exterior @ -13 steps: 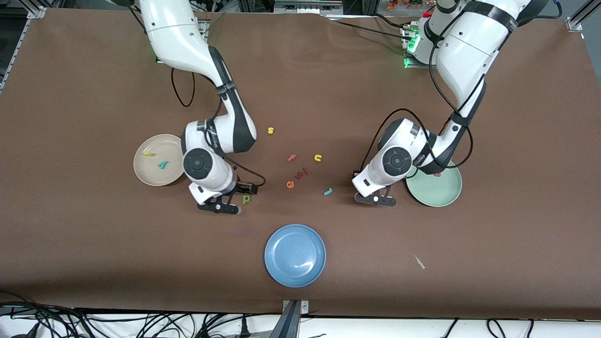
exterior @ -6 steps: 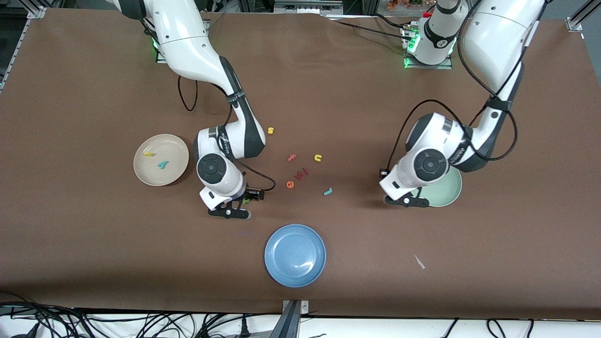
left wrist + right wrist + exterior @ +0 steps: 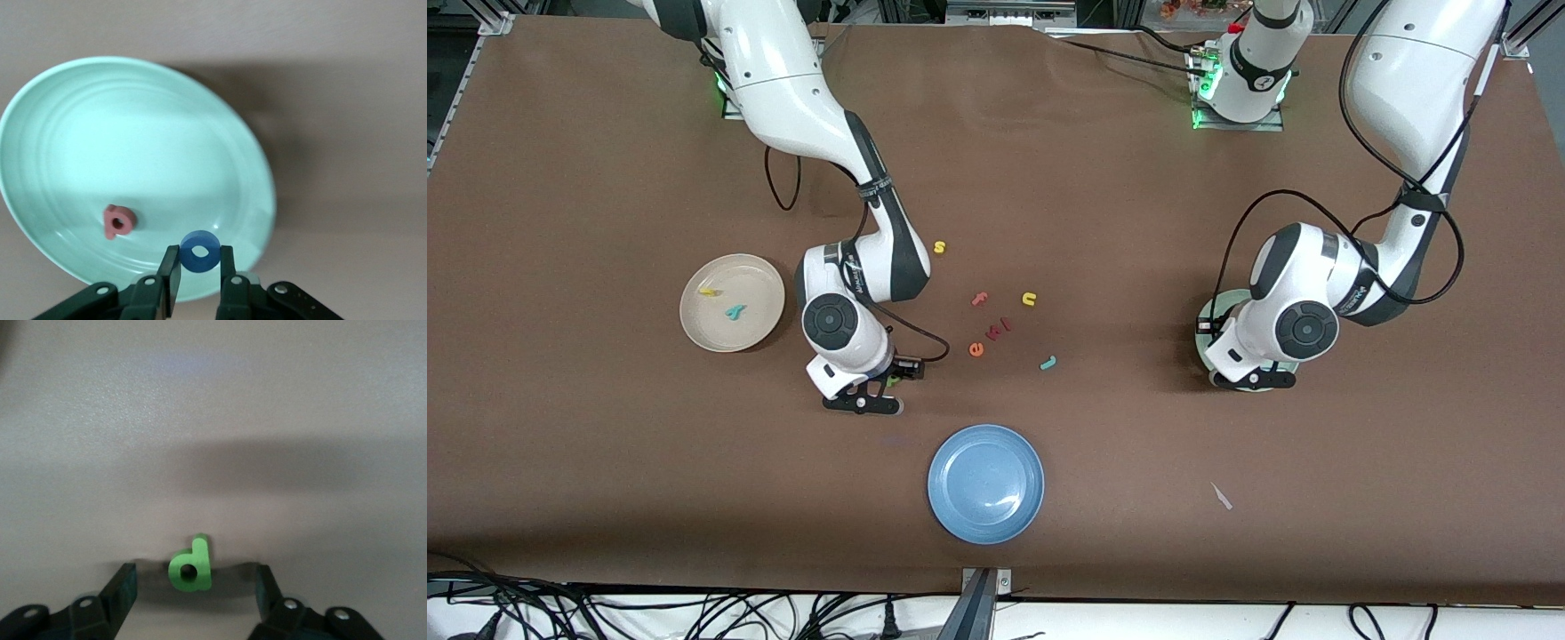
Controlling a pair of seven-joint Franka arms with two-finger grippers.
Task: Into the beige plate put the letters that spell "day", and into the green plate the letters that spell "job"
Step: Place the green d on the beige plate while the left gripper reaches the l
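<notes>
Front view: right gripper (image 3: 863, 402) is sitting low on the table (image 3: 605, 444) between the beige plate (image 3: 732, 302) and the blue plate (image 3: 986, 483), straddling the green d (image 3: 892, 380), which is mostly hidden under the wrist. Yellow a (image 3: 709, 291) and teal y (image 3: 735, 312) are already lying in the beige plate. Left gripper (image 3: 1252, 380) is hanging over the green plate (image 3: 1203, 342); a second ago it was short of the plate, nearer the teal j (image 3: 1048, 362), so it is carrying its load in. Spare letters are sitting mid-table.

Left wrist view: left gripper (image 3: 200, 267) is pinching the blue o (image 3: 200, 251) flat between its fingers, above the green plate's (image 3: 60, 133) rim, ready to drop. Pink b (image 3: 119, 221) is lying in the plate just past the tips.

Right wrist view: right gripper (image 3: 193, 590) is spread with the d (image 3: 191, 565) centred between the fingers, neither touching; gap is narrowing versus a second ago, so it's likely closing for the pick.
</notes>
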